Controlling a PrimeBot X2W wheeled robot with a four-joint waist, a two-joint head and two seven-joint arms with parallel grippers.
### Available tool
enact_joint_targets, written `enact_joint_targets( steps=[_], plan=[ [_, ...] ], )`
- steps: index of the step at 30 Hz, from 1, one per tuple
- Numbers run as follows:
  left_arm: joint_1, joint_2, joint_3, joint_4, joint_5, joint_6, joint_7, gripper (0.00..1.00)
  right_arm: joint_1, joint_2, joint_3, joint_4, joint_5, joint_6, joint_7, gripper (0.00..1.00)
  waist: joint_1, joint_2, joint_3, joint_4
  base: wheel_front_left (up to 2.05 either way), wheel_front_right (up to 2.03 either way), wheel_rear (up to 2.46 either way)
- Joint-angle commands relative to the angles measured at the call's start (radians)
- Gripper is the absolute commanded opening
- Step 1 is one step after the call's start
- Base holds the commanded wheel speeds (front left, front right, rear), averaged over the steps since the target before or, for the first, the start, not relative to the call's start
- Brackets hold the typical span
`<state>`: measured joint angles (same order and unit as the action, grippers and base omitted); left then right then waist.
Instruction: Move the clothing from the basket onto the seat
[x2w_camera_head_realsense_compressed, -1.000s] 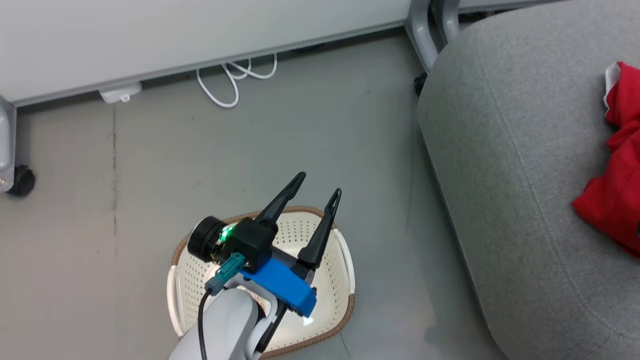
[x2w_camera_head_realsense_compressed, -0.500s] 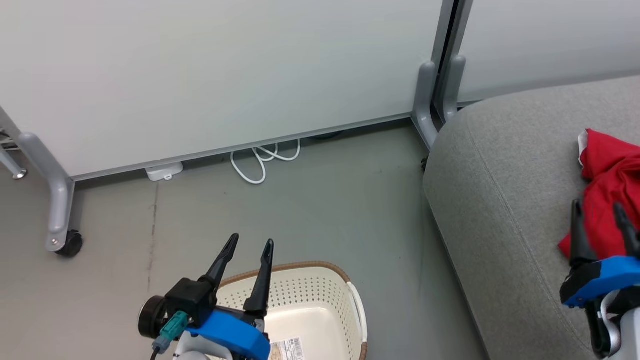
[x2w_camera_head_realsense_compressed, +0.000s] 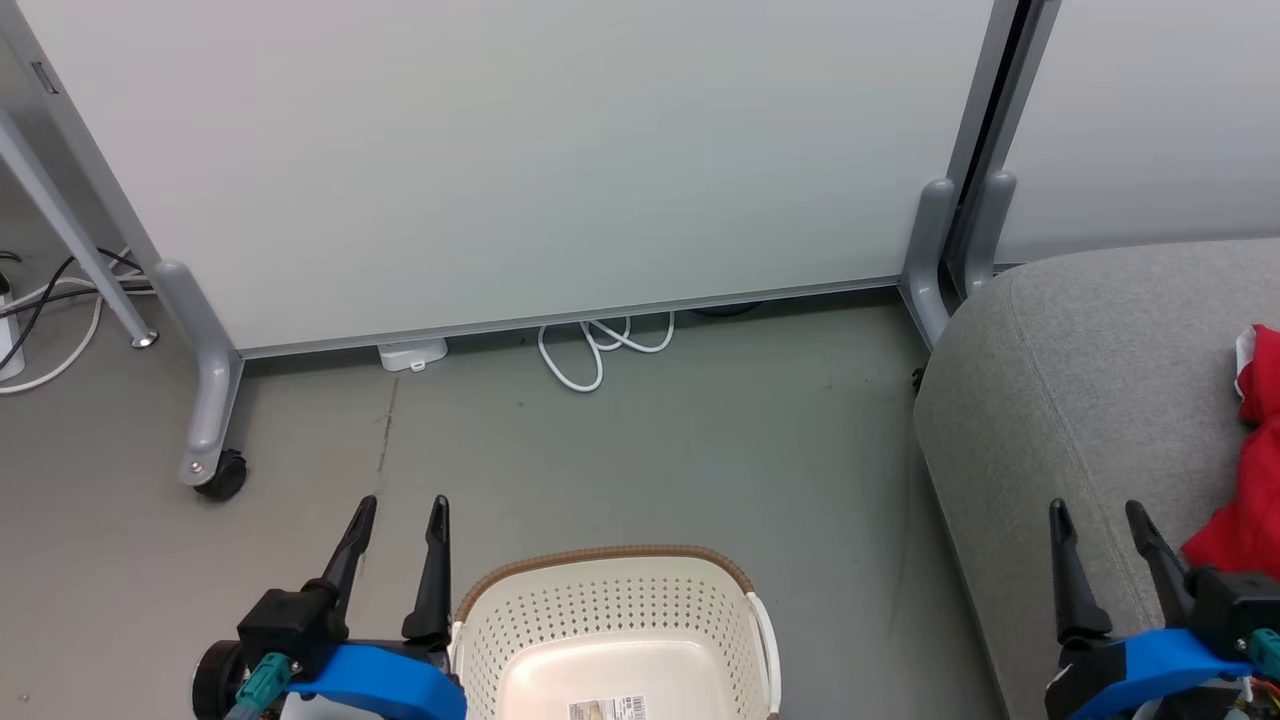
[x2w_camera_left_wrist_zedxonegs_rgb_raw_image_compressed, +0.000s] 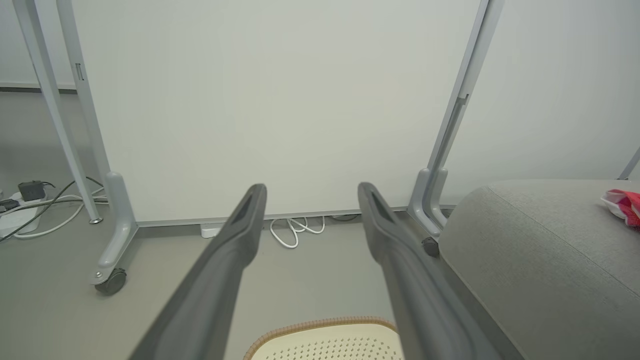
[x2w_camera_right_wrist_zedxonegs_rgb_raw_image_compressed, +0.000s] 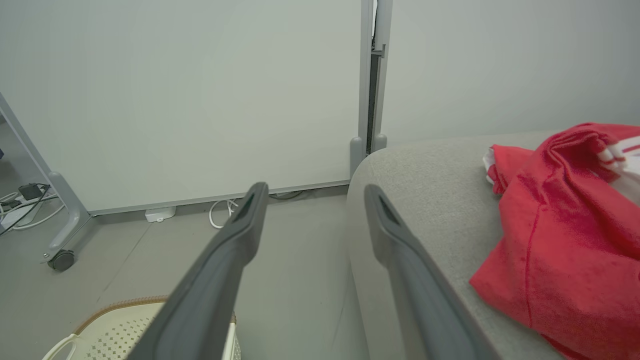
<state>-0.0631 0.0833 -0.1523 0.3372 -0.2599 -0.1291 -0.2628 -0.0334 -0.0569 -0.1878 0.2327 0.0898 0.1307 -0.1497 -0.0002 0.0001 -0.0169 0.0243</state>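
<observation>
The cream basket (x2w_camera_head_realsense_compressed: 615, 625) with its brown rim stands on the floor at the bottom centre; its inside shows bare plastic and a barcode sticker. Red clothing (x2w_camera_head_realsense_compressed: 1245, 480) with white trim lies on the grey seat (x2w_camera_head_realsense_compressed: 1080, 400) at the right. In the right wrist view the clothing (x2w_camera_right_wrist_zedxonegs_rgb_raw_image_compressed: 565, 250) is heaped on the seat (x2w_camera_right_wrist_zedxonegs_rgb_raw_image_compressed: 430, 200) just right of the fingers. My left gripper (x2w_camera_head_realsense_compressed: 400, 508) is open, left of the basket. Over the seat's front part, left of the clothing, my right gripper (x2w_camera_head_realsense_compressed: 1095, 510) is open with nothing in it.
A white partition panel (x2w_camera_head_realsense_compressed: 520, 160) on grey wheeled legs (x2w_camera_head_realsense_compressed: 205, 420) closes off the back. A white cable (x2w_camera_head_realsense_compressed: 600, 345) loops on the floor under it, and more cables (x2w_camera_head_realsense_compressed: 40, 320) lie at the far left. Grey floor (x2w_camera_head_realsense_compressed: 650, 440) lies between basket and partition.
The head camera has tilted up, so the whole picture slid down. My left gripper moved from over the basket to its left. The right gripper came into view at the lower right.
</observation>
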Motion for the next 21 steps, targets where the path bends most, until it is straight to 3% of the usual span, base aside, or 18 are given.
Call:
enact_joint_targets(
  steps=[1, 21],
  plan=[
    [0.004, 0.002, 0.01, -0.001, 0.008, -0.002, -0.003, 1.0, 0.019, 0.004, 0.008, -0.01, 0.002, 0.0, -0.002, 1.0, 0.0002, -0.0001, 0.0, 0.003, 0.0, 0.0, 0.0],
    [0.015, -0.006, 0.052, 0.055, 0.005, -0.002, -0.003, 1.0, 0.044, 0.007, 0.089, -0.053, 0.027, 0.0, 0.004, 1.0, 0.0002, -0.0001, -0.01, 0.013, 0.0, 0.0, 0.0]
  ],
)
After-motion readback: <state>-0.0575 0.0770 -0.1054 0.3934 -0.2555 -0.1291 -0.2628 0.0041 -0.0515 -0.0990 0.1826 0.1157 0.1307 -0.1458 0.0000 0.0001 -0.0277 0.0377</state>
